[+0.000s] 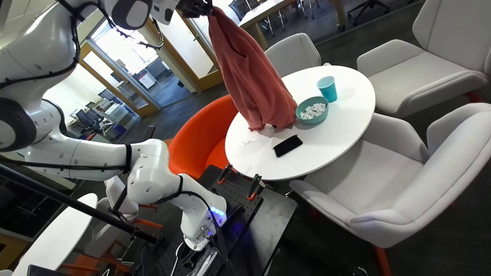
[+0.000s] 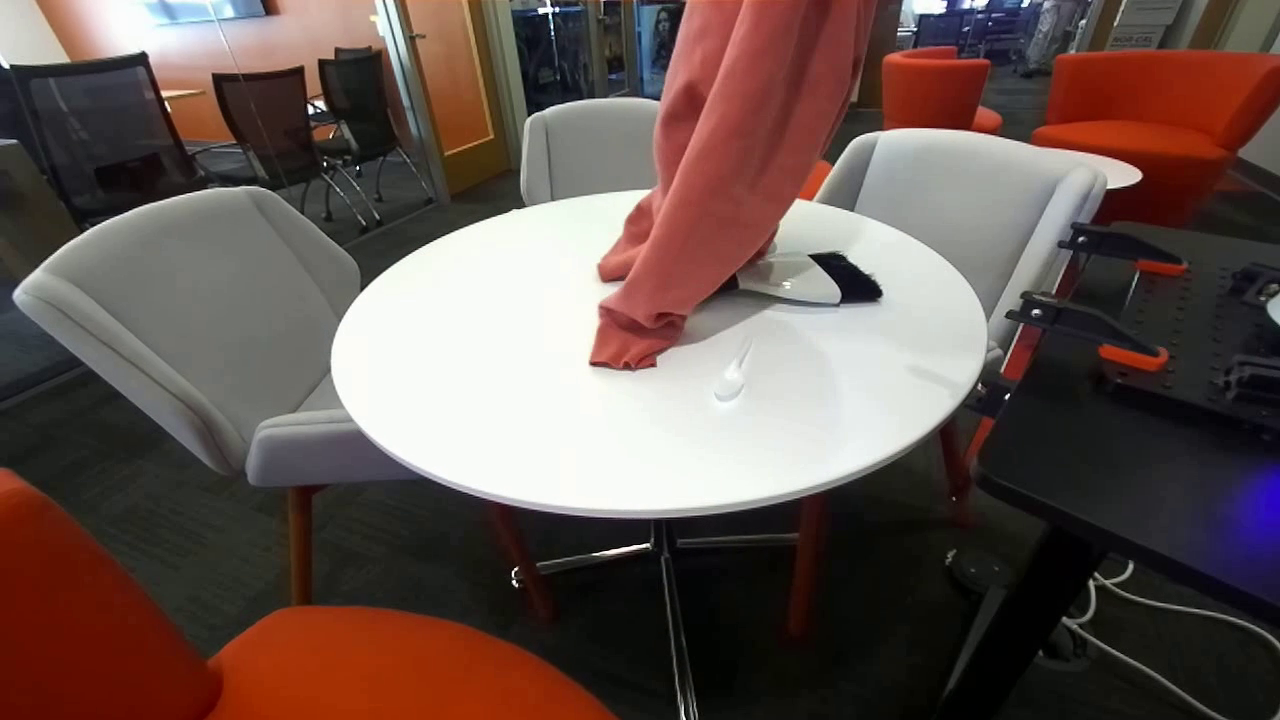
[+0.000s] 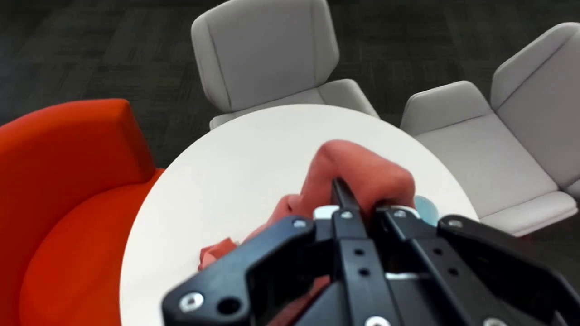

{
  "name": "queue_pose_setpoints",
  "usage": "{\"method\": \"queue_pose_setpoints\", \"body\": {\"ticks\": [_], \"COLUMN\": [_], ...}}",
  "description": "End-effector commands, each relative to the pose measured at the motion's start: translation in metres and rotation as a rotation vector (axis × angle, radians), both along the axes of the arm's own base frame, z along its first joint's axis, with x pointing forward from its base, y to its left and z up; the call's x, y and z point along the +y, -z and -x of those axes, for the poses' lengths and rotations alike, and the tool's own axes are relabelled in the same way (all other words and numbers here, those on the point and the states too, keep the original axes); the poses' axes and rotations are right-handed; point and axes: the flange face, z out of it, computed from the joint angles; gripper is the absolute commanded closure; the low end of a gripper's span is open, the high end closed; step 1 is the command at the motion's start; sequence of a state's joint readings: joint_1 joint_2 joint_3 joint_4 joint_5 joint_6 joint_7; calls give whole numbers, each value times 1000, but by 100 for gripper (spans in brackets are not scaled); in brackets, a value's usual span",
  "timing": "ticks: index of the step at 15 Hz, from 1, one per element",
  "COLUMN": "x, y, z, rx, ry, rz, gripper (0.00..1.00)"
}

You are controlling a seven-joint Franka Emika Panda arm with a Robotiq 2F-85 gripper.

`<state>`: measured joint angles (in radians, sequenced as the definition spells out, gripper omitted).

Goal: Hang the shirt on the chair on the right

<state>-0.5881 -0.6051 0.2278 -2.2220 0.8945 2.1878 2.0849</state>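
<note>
1. Salmon-red cloth makes up the long, loose shirt (image 1: 251, 73); it hangs above the round white table (image 2: 480, 350), its lower ends down at the tabletop, where a cuff seems to rest in an exterior view.
2. High above the table, the black two-finger gripper (image 3: 364, 199) pinches a bunched fold of the shirt between its fingers; in the wrist view the cloth bulges out past the tips.
3. A white-bodied, black-bristled hand brush (image 2: 795, 280) lies on the table, its handle end partly hidden by the shirt in an exterior view; whether the two touch cannot be told.
4. A glossy white spoon (image 2: 733, 383) lies on the table, between the hand brush and the rim.
5. A round teal bowl (image 1: 315, 120) stands near the table's middle, holding small white pieces (image 1: 313, 110).
6. A tapered turquoise cup (image 1: 328, 92) stands upright on the table, just beside the bowl and nearer the rim.
7. Around the table stand three pale-grey upholstered chairs (image 2: 200, 310) and a rounded orange-red upholstered chair (image 1: 199, 134).
8. Next to the table, a black rectangular bench (image 2: 1130, 520) carries the white jointed robot arm (image 1: 99, 153); black-and-orange clamps (image 2: 1090, 322) grip the bench's edge facing the table.
9. Well apart from the table are black mesh chairs (image 2: 265, 115).
</note>
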Motion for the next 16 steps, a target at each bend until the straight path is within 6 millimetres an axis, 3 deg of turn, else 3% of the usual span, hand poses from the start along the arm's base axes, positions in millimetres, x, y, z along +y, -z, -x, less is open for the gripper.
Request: {"method": "queue_pose_setpoints", "body": {"ticks": [1,7,12,16], "x": [-34,-102,-155,-182], "y": [-44,-60,-38,2], "z": [3,-13,-26,-47], "rx": [-107,-249,-281,-132], "ry": [171,479,681,637], "rz": [-23,75,108,6], "gripper": [98,98,98,98]}}
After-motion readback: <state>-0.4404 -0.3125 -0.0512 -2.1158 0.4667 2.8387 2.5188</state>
